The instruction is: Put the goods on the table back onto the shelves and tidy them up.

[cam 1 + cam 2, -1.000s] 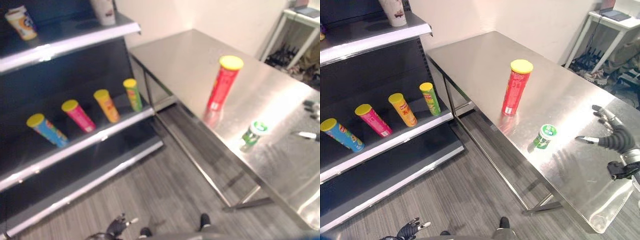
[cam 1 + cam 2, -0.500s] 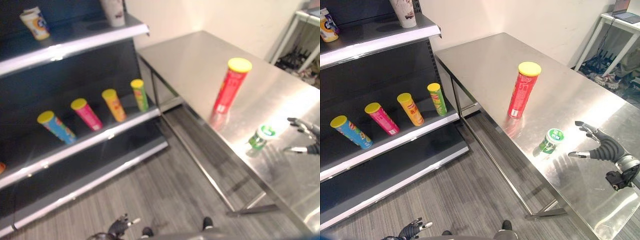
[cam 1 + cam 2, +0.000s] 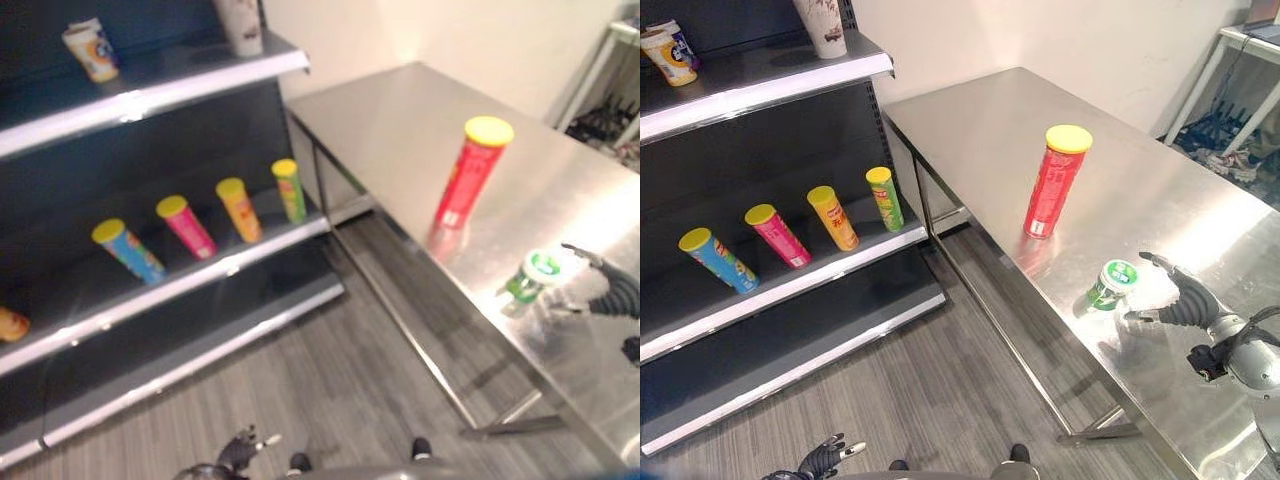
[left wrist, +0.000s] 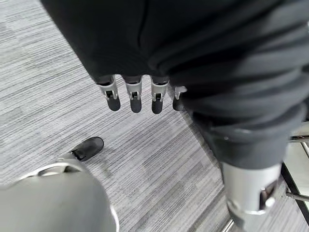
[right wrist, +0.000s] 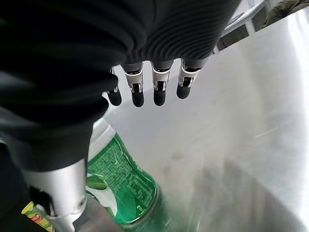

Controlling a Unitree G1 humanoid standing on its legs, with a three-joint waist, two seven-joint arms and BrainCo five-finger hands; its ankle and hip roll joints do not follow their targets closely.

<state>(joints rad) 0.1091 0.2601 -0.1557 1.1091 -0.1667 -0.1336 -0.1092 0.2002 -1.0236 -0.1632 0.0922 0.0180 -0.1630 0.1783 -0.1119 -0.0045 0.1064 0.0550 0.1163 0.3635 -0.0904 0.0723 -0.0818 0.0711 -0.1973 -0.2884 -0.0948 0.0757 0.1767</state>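
Shelves to the left, surface to the right.
On the surface [image 3: 980, 130] a tall can [image 3: 1056, 181] stands behind a small cup [image 3: 1108, 286]; the right robot hand [image 3: 1185, 302] is just right of the cup. Four cans [image 3: 830, 217] stand on the middle shelf [image 3: 790, 285].

silver dark-tipped fingers [image 5: 137, 92] under a dark ribbed cover on the right hand [image 3: 1188, 305], silver-grey wrist

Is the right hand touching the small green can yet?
Apart. The right eye view shows bare table between the open right hand and the green can; its fingers reach toward it without contact.
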